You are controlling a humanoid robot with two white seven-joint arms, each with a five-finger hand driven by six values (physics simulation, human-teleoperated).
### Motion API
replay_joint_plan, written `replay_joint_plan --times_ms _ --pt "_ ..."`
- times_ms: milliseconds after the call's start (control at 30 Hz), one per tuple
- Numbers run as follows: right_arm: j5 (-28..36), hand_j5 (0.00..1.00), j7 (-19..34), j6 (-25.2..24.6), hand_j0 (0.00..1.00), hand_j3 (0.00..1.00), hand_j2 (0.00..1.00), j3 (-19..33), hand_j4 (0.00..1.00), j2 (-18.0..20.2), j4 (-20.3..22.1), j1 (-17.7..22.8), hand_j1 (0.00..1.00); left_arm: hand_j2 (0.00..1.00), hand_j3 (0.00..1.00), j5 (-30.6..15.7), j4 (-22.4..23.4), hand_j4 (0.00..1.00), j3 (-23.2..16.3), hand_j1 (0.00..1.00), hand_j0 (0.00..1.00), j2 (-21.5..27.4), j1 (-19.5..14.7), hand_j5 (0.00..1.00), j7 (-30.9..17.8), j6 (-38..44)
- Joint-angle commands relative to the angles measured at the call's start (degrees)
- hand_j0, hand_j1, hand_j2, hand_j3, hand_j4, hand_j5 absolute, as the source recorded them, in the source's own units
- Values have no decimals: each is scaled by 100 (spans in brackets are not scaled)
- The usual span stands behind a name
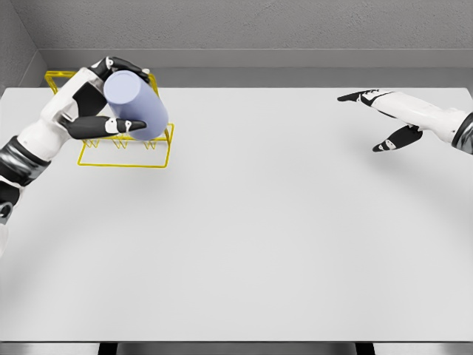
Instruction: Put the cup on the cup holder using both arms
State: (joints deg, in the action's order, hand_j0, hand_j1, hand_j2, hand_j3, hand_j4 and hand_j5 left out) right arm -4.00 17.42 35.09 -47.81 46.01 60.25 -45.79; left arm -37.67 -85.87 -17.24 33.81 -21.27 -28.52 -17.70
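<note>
The left hand (100, 100) grips a pale lavender cylindrical cup (137, 105), tilted, directly above the yellow wire cup holder (159, 151); the right hand (384, 118) hangs spread, holding nothing.

cup (137, 106) smooth, matt lavender; cup holder (124, 154) thin yellow wire, probably metal; table (259, 237) matt white, smooth.

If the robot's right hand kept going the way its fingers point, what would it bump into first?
Probably nothing: the right hand points left across the bare white table. The cup and yellow holder lie far off.
</note>
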Motion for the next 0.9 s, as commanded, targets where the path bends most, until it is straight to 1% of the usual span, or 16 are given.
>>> replay_joint_plan --times_ms 0,167,300,333,467,700,867 --pt "39 100 -2 -9 100 100 100 8 100 5 4 0 100 44 44 -38 141 44 1 44 44 -15 -9 44 5 4" --pt "39 100 -2 -9 100 100 100 8 100 5 -5 0 100 44 44 -30 378 44 1 44 44 29 -193 44 5 4" --pt "39 100 -2 -9 100 100 100 8 100 5 -5 0 100 43 43 -30 466 43 27 43 43 29 -202 43 -4 4" --pt "39 100 -2 -9 100 100 100 8 100 5 -5 0 100 43 43 6 466 43 124 43 43 29 -202 43 -4 4" --pt "39 100 -2 -9 100 100 100 8 100 -4 -5 0 100 43 43 41 615 43 168 43 43 -32 -246 43 -4 4" --pt "39 100 -2 -9 100 100 100 8 100 5 -5 0 100 43 43 67 633 43 159 43 43 -111 -378 43 -4 91" --pt "48 100 -2 -9 100 100 100 8 100 5 -5 0 100 43 43 67 606 43 159 43 43 -138 -378 43 -22 100"
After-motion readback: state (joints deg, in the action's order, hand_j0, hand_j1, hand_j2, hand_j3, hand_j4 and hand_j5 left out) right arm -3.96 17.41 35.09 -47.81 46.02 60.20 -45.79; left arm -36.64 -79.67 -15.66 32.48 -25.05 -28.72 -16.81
